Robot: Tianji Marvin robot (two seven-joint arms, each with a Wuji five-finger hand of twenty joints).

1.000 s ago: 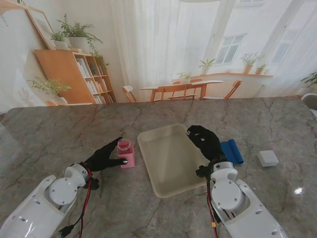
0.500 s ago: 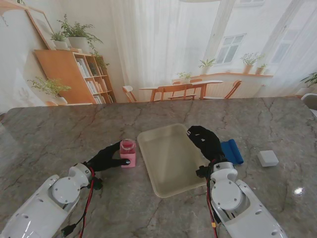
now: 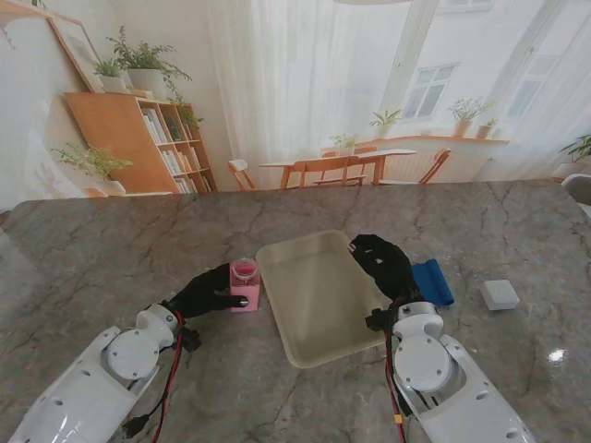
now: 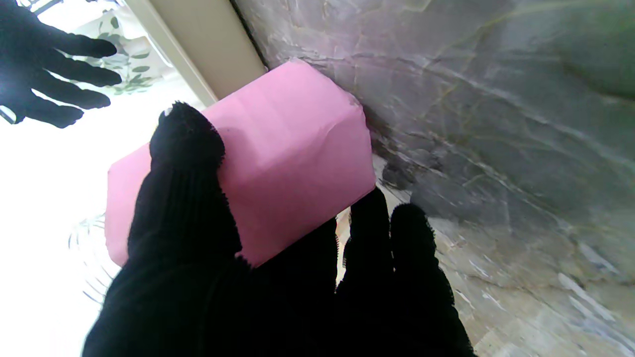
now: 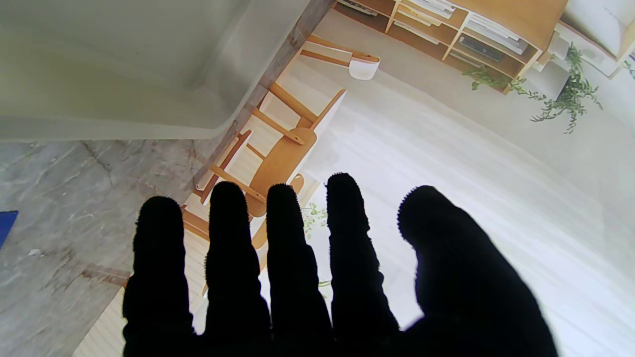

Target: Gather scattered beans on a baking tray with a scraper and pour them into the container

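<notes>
1. Bench [image 3: 111, 240]: grey marbled stone top that carries every item noted below.
2. Tray [image 3: 319, 295]: cream, rectangular, lying flat near the middle of the bench, one corner turned toward the near edge. No beans can be made out on it; they may be too small to see.
3. Container [image 3: 245, 283]: pink-wrapped with a clear rim, standing upright on the bench just beside the tray's left rim. The left wrist view [image 4: 258, 163] shows its base on the stone next to the tray wall; whether it touches the tray cannot be told.
4. Left hand [image 3: 211, 293]: black-gloved, wrapped around the container from the left. The wrist view shows the thumb [image 4: 186, 163] pressed against the pink side and the other fingers curled around the opposite side.
5. Right hand [image 3: 380, 261]: black-gloved, over the tray's right rim toward its far right corner. The right wrist view [image 5: 317, 277] shows the fingers straight, side by side with small gaps, holding nothing.
6. Scraper [image 3: 432, 281]: blue, lying on the bench just right of the tray, partly hidden behind the right hand, not in its grasp.
7. White block [image 3: 500, 294]: small, rounded, on the bench to the right of the scraper, apart from it.
</notes>
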